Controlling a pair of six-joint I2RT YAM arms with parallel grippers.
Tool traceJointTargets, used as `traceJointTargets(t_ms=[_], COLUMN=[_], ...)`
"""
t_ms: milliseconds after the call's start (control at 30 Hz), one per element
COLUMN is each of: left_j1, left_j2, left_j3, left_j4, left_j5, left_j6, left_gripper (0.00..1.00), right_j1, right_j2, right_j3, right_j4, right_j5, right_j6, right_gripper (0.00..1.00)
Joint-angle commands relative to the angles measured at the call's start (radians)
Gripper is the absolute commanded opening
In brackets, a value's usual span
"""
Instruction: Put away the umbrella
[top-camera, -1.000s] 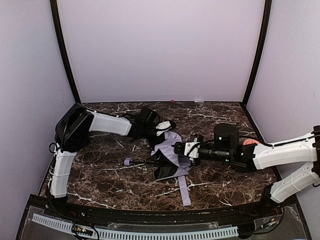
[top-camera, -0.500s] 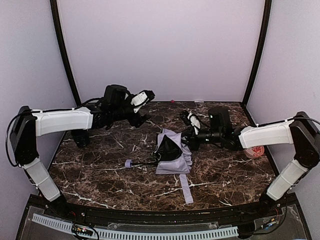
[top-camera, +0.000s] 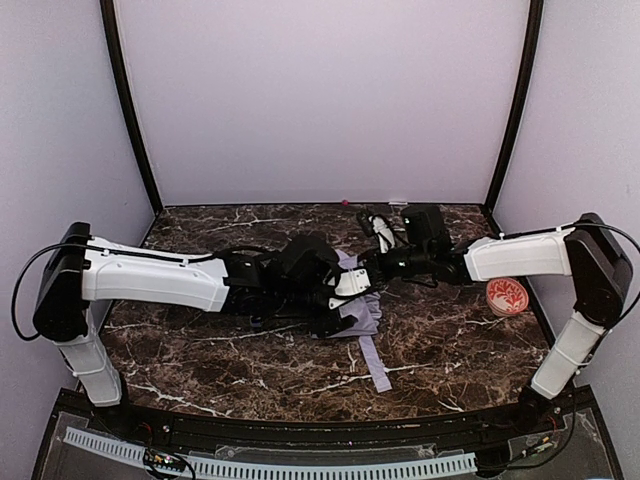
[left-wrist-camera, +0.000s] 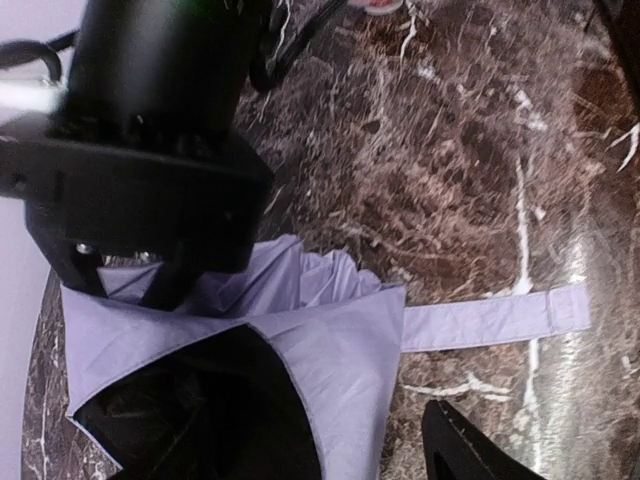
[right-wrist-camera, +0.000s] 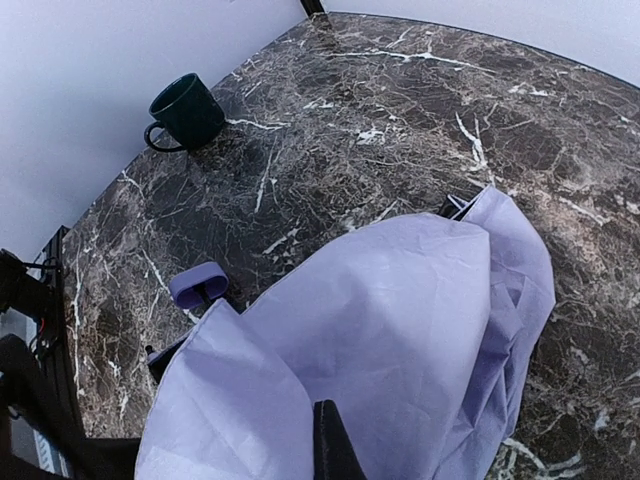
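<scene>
Right fingers (right-wrist-camera: 326, 445) are pinched shut on the umbrella (right-wrist-camera: 400, 330), which lies half-collapsed mid-bench (top-camera: 450, 340). Left fingers (left-wrist-camera: 455, 450) hover spread over it, holding nothing. Folding the cloth seems the step in hand; next, the left must gather the loose pleats inward.

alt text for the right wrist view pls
The lavender umbrella fills the lower frame, its fabric bunched up against the right claw at the bottom edge. Beyond it on the dark marble table are its small handle and a dark green mug.
</scene>
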Motion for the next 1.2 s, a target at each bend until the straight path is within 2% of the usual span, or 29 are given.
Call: traceJointTargets(t_ms=[0, 67, 133, 167, 200, 267, 300, 400, 533, 667, 800, 900, 1000, 1067, 1167], left_j1=[-0.009, -0.009, -0.009, -0.009, -0.008, -0.009, -0.008, -0.005, 0.018, 0.043, 0.109, 0.135, 0.145, 0.162, 0.183], left_j2=[0.068, 0.093, 0.107, 0.110, 0.109, 0.102, 0.091, 0.019, -0.091, -0.128, -0.137, -0.134, -0.113, -0.093, -0.058], left_j3=[0.033, 0.034, 0.033, 0.029, 0.024, 0.015, 0.011, -0.052, -0.131, -0.149, -0.158, -0.145, -0.101, -0.086, -0.064], left_j4=[0.021, 0.050, 0.075, 0.081, 0.091, 0.090, 0.079, 0.125, 0.188, 0.241, 0.345, 0.357, 0.301, 0.279, 0.223], left_j5=[-0.230, -0.314, -0.364, -0.369, -0.361, -0.294, -0.244, -0.007, 0.283, 0.435, 0.589, 0.615, 0.568, 0.537, 0.507], left_j6=[0.072, 0.097, 0.111, 0.112, 0.110, 0.093, 0.070, 0.030, -0.028, -0.052, -0.140, -0.147, -0.110, -0.093, -0.071], left_gripper=[0.73, 0.71, 0.63, 0.55, 0.45, 0.11, 0.01, 0.00, 0.00, 0.01, 0.00, 0.00, 0.00, 0.00, 0.00], right_j1=[-0.002, -0.002, -0.002, -0.002, -0.002, -0.003, -0.003, -0.011, -0.045, -0.044, -0.019, 0.000, 0.007, 0.000, -0.055], right_j2=[-0.017, -0.021, -0.028, -0.030, -0.033, -0.035, -0.037, -0.044, -0.058, -0.017, 0.030, 0.041, 0.057, 0.062, 0.048], right_j3=[-0.033, -0.046, -0.052, -0.055, -0.056, -0.053, -0.049, -0.036, -0.057, -0.056, -0.034, -0.041, -0.045, -0.055, -0.062], right_j4=[0.059, 0.072, 0.076, 0.076, 0.077, 0.072, 0.067, 0.019, -0.006, 0.031, 0.035, 0.049, 0.030, 0.005, -0.009], right_j5=[-0.008, -0.023, -0.036, -0.040, -0.049, -0.060, -0.063, -0.067, -0.099, -0.188, -0.249, -0.312, -0.377, -0.377, -0.398], right_j6=[0.087, 0.095, 0.097, 0.098, 0.096, 0.088, 0.079, 0.024, -0.032, -0.028, -0.032, -0.049, -0.064, -0.081, -0.053], right_gripper=[0.00, 0.00, 0.00, 0.00, 0.00, 0.00, 0.00, 0.09, 0.08, 0.02, 0.03, 0.04, 0.07, 0.13, 0.29])
